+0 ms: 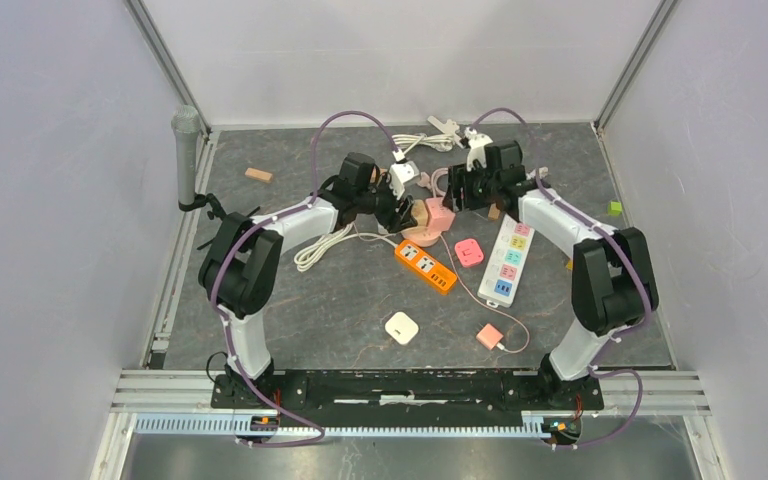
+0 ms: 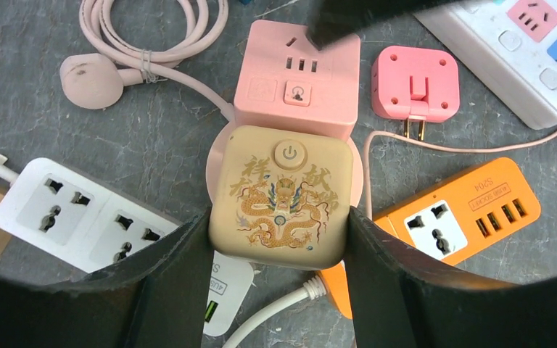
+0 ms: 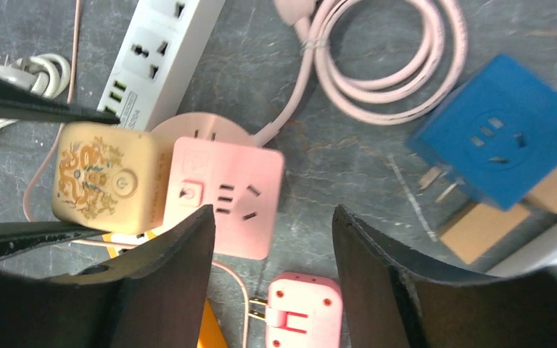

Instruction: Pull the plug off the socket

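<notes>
The left gripper (image 2: 279, 217) is squeezing the yellow dragon plug (image 2: 281, 192) at mid frame. The right gripper (image 3: 272, 214) is hanging open by the pink cube (image 3: 225, 192), holding nothing.

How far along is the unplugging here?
Done: left claw clamped on the dragon cube. In hand: no pull shows; that cube and the pink cube both sit on the round socket, right claw open by the pink cube. Left: lifting the dragon cube clear.
</notes>
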Robot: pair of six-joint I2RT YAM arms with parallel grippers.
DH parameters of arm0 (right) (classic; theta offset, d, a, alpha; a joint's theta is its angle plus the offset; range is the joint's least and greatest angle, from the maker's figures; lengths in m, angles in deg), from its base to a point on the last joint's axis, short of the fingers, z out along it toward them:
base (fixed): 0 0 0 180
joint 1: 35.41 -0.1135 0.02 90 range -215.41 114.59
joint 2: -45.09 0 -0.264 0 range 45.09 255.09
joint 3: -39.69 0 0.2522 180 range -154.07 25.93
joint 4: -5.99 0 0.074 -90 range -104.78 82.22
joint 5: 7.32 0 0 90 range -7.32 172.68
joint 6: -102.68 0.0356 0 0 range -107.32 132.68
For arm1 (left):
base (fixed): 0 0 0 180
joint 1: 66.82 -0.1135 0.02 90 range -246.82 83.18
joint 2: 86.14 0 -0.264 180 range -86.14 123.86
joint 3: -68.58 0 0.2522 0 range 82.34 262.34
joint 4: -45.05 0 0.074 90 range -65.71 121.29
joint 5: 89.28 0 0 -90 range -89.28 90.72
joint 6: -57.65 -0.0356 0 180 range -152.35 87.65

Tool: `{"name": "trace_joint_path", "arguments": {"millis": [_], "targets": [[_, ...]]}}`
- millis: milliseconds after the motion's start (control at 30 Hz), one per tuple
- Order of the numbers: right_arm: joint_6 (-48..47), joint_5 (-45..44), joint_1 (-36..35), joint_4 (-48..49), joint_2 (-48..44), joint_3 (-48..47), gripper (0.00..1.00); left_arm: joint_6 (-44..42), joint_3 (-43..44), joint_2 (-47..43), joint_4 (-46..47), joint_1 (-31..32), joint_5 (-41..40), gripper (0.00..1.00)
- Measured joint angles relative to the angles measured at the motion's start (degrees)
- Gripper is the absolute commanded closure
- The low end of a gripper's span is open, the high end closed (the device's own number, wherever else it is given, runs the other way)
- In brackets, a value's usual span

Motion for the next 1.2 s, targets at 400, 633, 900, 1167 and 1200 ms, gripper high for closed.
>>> {"name": "trace_joint_path", "arguments": {"millis": [400,633,900,1167,1200], "targets": [[2.7,7.3,2.0,-5.7,4.7,-5.9,0.17,-0.8,0.0,2.3,2.4,0.6,0.8,0.98],[3.2,10.5,1.9,-5.7,4.7,-2.5,0.34,-0.7,0.0,2.7,3.0,0.9,0.7,0.98],[3.6,10.0,1.7,-2.9,4.0,-0.4,0.54,1.2,-2.0,2.6,7.0,0.7,0.9,0.98],[3.6,9.0,1.5,-1.7,3.8,0.4,0.60,6.4,-5.7,2.1,14.7,0.0,1.4,0.98],[3.6,8.8,1.4,-1.7,3.8,0.4,0.60,7.4,-6.1,2.1,15.5,-0.2,1.5,0.98]]}}
